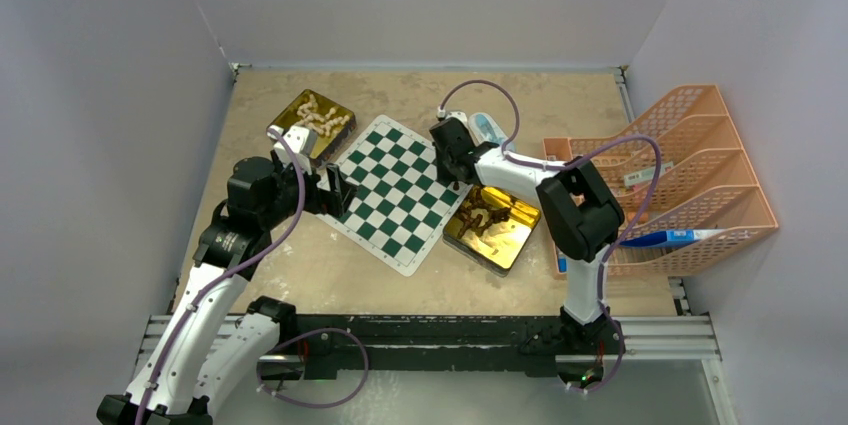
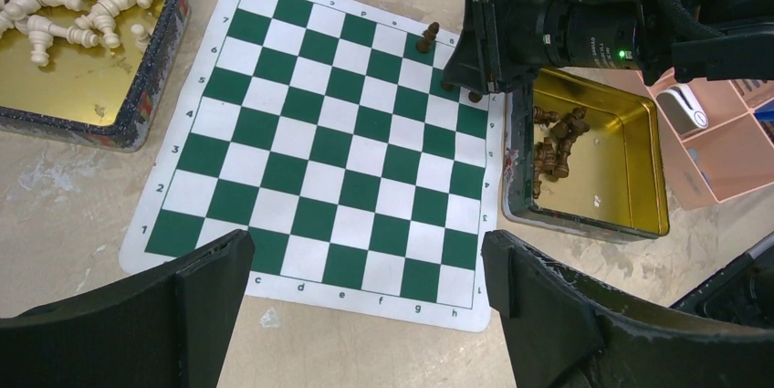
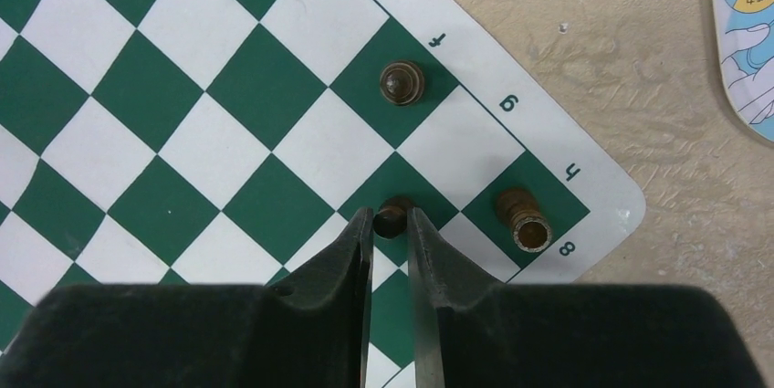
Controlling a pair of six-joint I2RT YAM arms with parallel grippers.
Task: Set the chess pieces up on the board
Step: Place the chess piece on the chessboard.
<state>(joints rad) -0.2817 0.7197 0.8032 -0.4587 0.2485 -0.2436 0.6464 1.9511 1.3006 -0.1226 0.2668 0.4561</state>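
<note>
The green-and-white board (image 1: 392, 195) lies mid-table. My right gripper (image 3: 391, 216) is over the board's far right corner, shut on a dark brown chess piece (image 3: 393, 215) that stands on a green square near g7. Another brown piece (image 3: 402, 83) stands on f8. A third (image 3: 525, 221) stands upright on h8. My left gripper (image 2: 365, 256) is open and empty, hovering over the board's left edge. In the left wrist view the right gripper (image 2: 511, 32) hides most of the held piece. The f8 piece (image 2: 427, 36) shows beside it.
A gold tin (image 1: 290, 115) with several cream-white pieces (image 2: 55, 18) sits at the board's far left. A gold tin (image 1: 515, 217) with several brown pieces (image 2: 552, 146) sits at its right. An orange wire rack (image 1: 690, 175) stands at the right. A blue-white packet (image 3: 744, 32) lies beyond the board.
</note>
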